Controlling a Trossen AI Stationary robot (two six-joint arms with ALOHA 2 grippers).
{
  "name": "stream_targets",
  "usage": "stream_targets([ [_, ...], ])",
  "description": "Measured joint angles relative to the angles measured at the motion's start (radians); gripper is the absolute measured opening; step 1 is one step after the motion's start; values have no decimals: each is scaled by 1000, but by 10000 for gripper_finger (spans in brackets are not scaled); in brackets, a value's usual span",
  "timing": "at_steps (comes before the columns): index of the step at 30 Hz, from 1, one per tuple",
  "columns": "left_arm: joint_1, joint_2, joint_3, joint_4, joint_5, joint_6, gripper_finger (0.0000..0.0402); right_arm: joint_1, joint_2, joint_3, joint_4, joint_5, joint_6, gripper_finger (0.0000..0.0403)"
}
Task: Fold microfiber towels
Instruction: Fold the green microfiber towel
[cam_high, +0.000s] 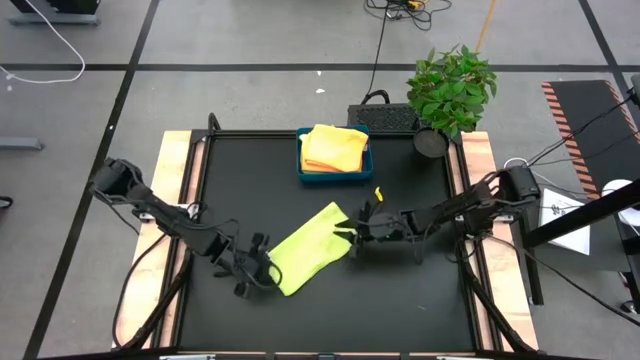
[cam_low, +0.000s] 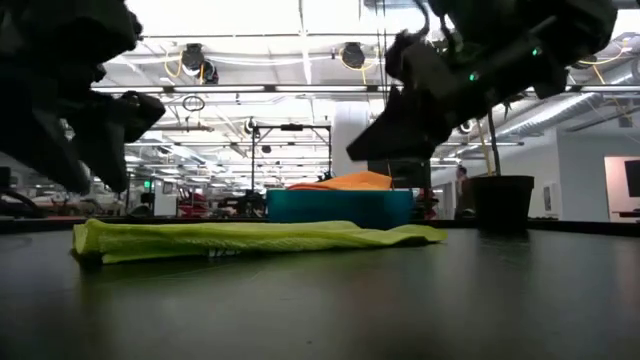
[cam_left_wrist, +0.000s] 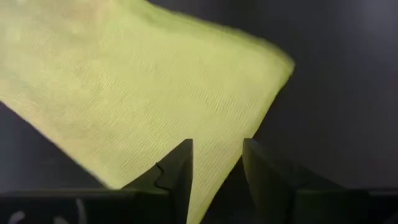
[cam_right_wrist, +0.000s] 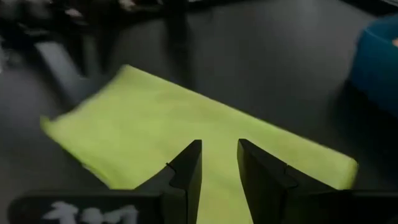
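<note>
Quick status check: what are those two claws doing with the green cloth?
Left gripper and right gripper: jaws open, empty, one at each end of lime towel. Towel flat, folded in a strip. Nothing in the way; blue tray behind.

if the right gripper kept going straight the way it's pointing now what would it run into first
Most likely the lime green towel. It lies flat on the table right ahead of the right gripper, whose jaws stand slightly apart and empty. How far above the cloth it hangs is unclear.

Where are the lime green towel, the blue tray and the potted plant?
lime green towel (cam_high: 310, 247), high view, middle of the folded cloth.
blue tray (cam_high: 335, 176), high view, its near rim.
potted plant (cam_high: 452, 88), high view, its leaves.
</note>
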Motion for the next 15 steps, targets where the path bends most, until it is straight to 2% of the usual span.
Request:
stream_targets([
  [3,-16,2,0,-110,-47,125,128,26,-2,0,19,0,-2,93],
  [7,-22,2,-1,-240,-64,215,111,54,-2,0,11,37,-2,93],
  [11,-43,2,-1,-273,-96,286,102,65,-2,0,17,54,-2,93],
  [15,-71,2,-1,-302,-174,418,102,64,-2,0,19,55,-2,93],
])
